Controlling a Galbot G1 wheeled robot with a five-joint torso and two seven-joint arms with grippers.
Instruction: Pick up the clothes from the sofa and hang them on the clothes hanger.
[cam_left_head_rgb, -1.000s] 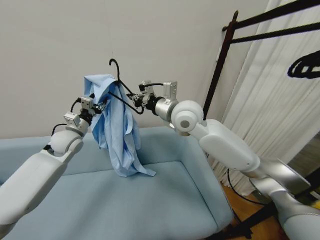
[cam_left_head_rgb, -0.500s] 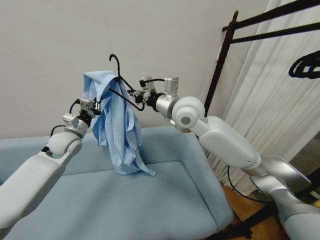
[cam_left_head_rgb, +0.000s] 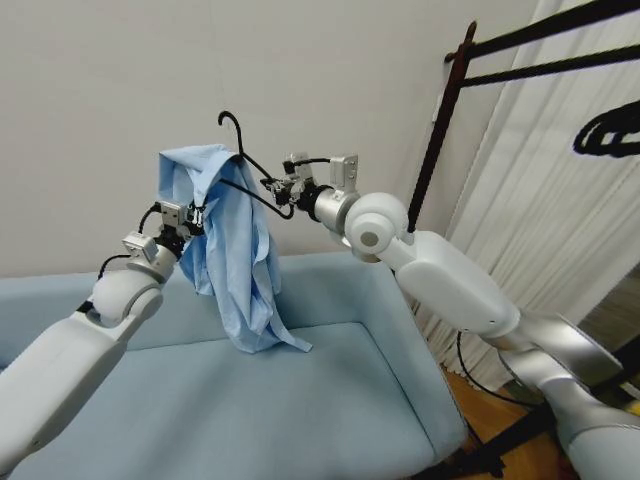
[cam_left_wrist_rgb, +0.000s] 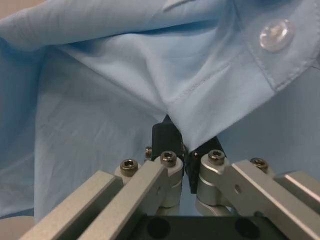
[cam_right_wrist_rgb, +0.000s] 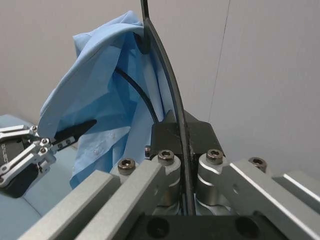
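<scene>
Light blue cloth shirt (cam_left_head_rgb: 232, 250) hangs betw. left tool (cam_left_head_rgb: 198, 213) & right tool (cam_left_head_rgb: 271, 187), so no straight way across there. Thin black wire hanger (cam_right_wrist_rgb: 172, 95) sticks up out of its top. Shirt's low end reaches the pale blue soft sofa (cam_left_head_rgb: 200, 410); can't see a gap under it. Lots of open air over the sofa seat in front. Right side: tall dark metal clothes rack (cam_left_head_rgb: 437, 140) stands near, w/ right arm's big white joint by its post. White curtain (cam_left_head_rgb: 540, 240) just behind. Air above hanger is free.
</scene>
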